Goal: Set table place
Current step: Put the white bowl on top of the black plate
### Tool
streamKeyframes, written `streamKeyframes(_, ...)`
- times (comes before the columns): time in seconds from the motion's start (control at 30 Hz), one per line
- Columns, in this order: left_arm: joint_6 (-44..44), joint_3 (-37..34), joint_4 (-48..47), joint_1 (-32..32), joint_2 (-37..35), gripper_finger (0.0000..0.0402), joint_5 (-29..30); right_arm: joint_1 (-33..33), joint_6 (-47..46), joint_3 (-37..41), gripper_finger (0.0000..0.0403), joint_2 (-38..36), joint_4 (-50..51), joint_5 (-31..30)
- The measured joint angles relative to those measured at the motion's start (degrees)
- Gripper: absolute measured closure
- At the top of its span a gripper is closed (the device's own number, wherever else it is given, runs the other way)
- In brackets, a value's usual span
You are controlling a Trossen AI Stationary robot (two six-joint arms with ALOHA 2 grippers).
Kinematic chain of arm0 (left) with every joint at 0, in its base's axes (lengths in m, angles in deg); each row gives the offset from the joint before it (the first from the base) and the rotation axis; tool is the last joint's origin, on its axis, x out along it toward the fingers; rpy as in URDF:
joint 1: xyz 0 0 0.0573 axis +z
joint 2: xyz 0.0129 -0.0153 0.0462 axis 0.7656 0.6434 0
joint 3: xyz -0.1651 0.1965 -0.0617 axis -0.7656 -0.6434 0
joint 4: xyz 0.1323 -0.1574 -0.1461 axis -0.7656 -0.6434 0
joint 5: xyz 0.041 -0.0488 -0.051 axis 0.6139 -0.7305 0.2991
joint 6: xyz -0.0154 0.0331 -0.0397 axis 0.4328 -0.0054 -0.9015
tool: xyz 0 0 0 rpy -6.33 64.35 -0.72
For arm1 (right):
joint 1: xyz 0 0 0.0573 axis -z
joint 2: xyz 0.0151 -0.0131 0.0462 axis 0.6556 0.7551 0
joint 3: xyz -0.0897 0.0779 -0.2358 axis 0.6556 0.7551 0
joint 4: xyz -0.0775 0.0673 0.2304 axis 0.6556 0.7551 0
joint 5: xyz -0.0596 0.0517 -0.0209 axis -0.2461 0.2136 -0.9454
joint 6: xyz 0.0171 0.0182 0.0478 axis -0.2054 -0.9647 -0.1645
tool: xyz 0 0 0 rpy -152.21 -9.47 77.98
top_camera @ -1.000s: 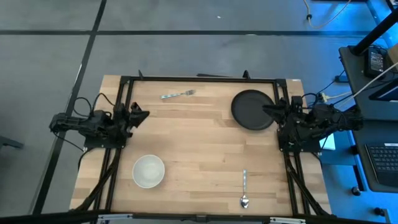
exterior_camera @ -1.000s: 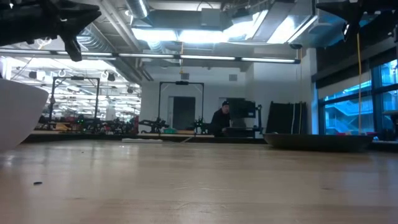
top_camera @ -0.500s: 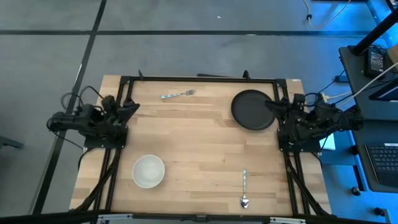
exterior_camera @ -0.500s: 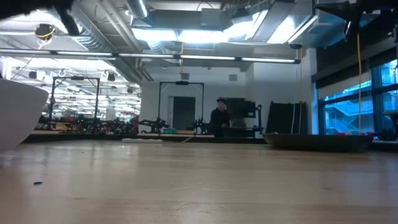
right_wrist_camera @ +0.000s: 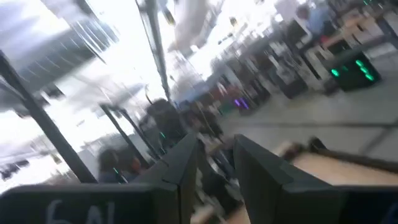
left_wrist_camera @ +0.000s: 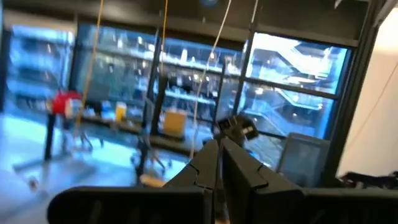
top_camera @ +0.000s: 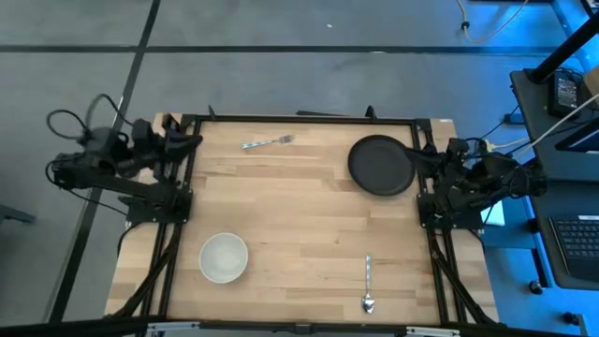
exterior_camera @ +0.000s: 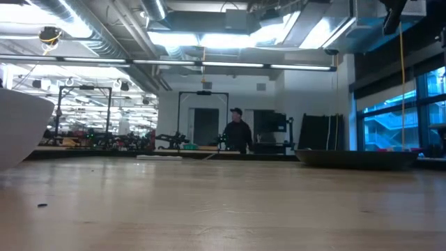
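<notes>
The round black plate (top_camera: pixel 381 166) lies flat on the far right part of the pale wood table (top_camera: pixel 299 215); in the low view the plate (exterior_camera: pixel 355 159) shows edge-on. The white bowl (top_camera: pixel 224 257) stands near the left front, and its wall (exterior_camera: pixel 15 132) shows in the low view. The silver fork (top_camera: pixel 268 142) lies near the far edge, the silver spoon (top_camera: pixel 368 285) near the front right. My left gripper (top_camera: pixel 192 142) is shut, raised over the far left corner. My right gripper (top_camera: pixel 416 161) hovers beside the plate's right rim, its fingers (right_wrist_camera: pixel 186 163) a little apart.
Black frame rails (top_camera: pixel 299 119) edge the table, and both arm bases stand on its left and right sides. The middle of the tabletop lies bare between the four pieces. A person (exterior_camera: pixel 237 135) walks in the room far behind the table.
My left arm has drawn back toward the table's far left corner, rising and tipping upward, and has left the low view. My right gripper has pulled back slightly from the plate toward the right edge. Plate, bowl, fork and spoon have stayed put.
</notes>
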Motion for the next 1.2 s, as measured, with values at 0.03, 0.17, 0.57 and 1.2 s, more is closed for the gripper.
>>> streamKeyframes(0.03, 2.1, 1.37, -0.02, 0.0, 0.39, 0.039, 0.0, 0.0, 0.65, 0.0, 0.0295, 0.0, -2.21, 0.03)
streamKeyframes(0.17, 6.93, 5.59, 0.39, 0.0, 0.5, 0.039, 0.09, 0.02, 4.86, -0.01, 0.0295, 0.0, -11.98, 3.15)
streamKeyframes(0.57, 4.0, 8.71, -4.13, 0.0, 1.36, 0.039, 5.97, 0.02, 15.27, -19.14, 0.0295, 11.44, -1.6, 5.99)
streamKeyframes(1.2, -6.67, 8.68, -13.8, 0.0, 1.79, 0.039, 12.68, 0.04, -20.96, -49.93, 0.0295, 37.73, 62.83, 6.33)
